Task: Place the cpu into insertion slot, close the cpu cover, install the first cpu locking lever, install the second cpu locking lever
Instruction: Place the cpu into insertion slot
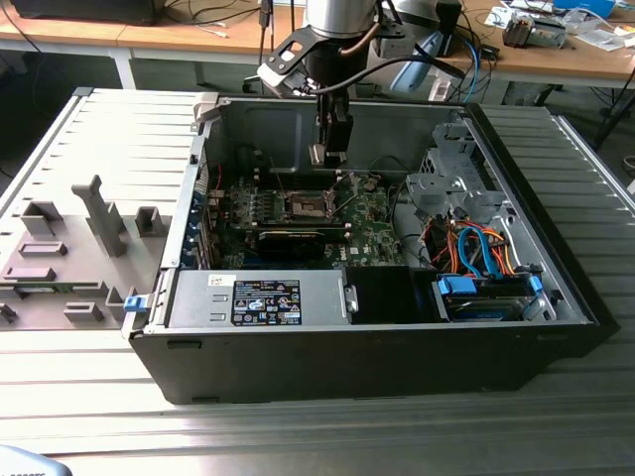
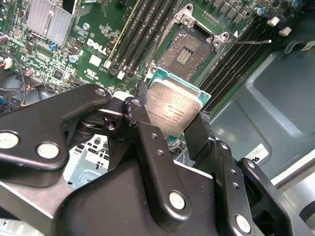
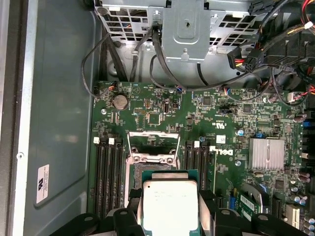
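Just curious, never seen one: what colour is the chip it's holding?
Silvery-grey top with a green rim; the cpu shows best in the second wrist view.

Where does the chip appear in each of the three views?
Exterior view: chip at the tool tip, above the green board.
Second wrist view: chip held by the tool, near the open socket.
First wrist view: chip over the board, in the tool.
Shared landmark: the green board.

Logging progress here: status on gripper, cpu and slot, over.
Gripper shut on cpu, held above the board. Insertion slot open, no chip in it. Nothing seen between them.
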